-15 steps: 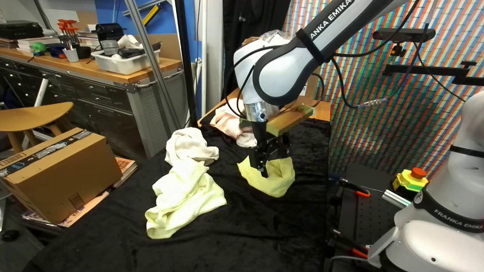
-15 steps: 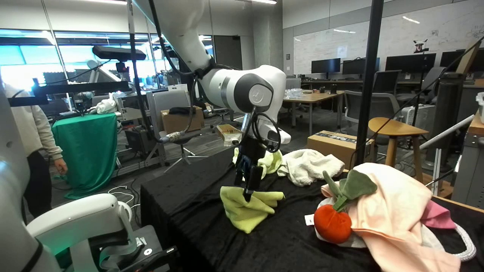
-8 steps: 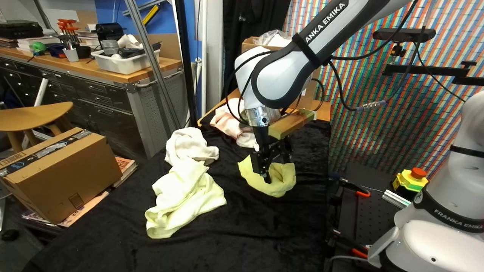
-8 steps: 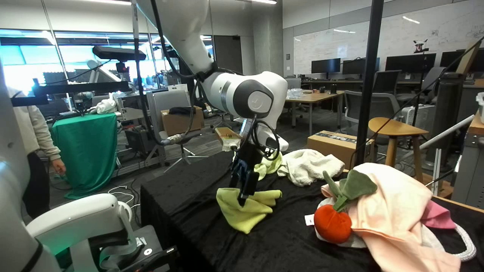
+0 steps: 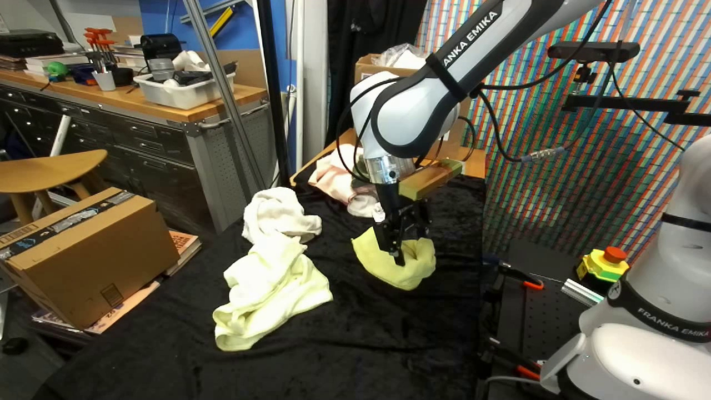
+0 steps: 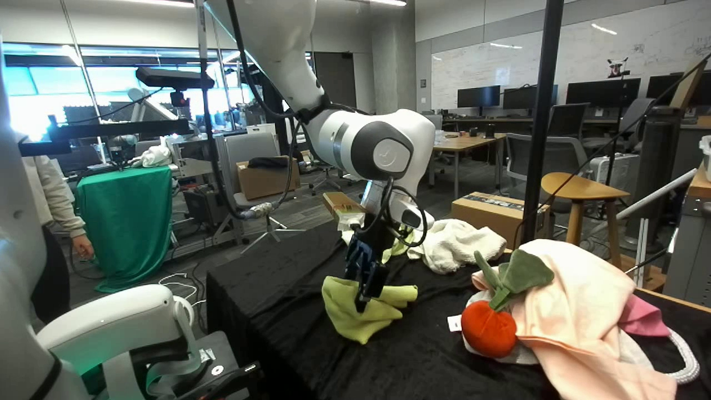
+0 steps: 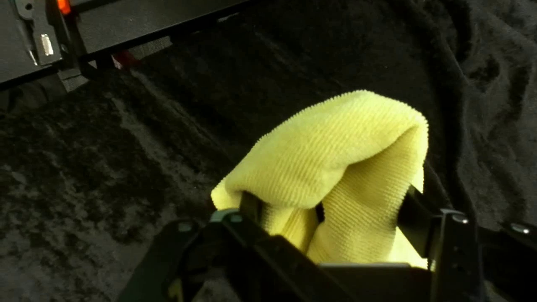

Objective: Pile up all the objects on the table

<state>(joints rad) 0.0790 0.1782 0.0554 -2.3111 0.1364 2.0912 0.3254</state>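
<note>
Lettering [image 5: 673, 325] reading "FRANKA EMIKA" round the glossy white arm base [image 5: 639, 355], with black fingers [image 7: 419, 222] spread well apart astride a ribbed, curled yellow-green cloth [image 7: 319, 163], unclamped, nearer the robot-side edge of the black velvety table [image 5: 355, 355]. Toward the opposite edge, nubby white towel [image 6: 458, 244] touching rumpled pale-yellow cloth [image 5: 272, 294]. Farther along that edge, smooth draped peach fabric [image 6: 583, 311] just beside a round orange-red plush ball [image 6: 489, 329] with felt-like green leaves [image 6: 525, 272], white tag [image 6: 454, 323] alongside, print too small to read.

Crumpled cloths [image 5: 272, 289] on black-topped table [image 5: 355, 347]
</note>
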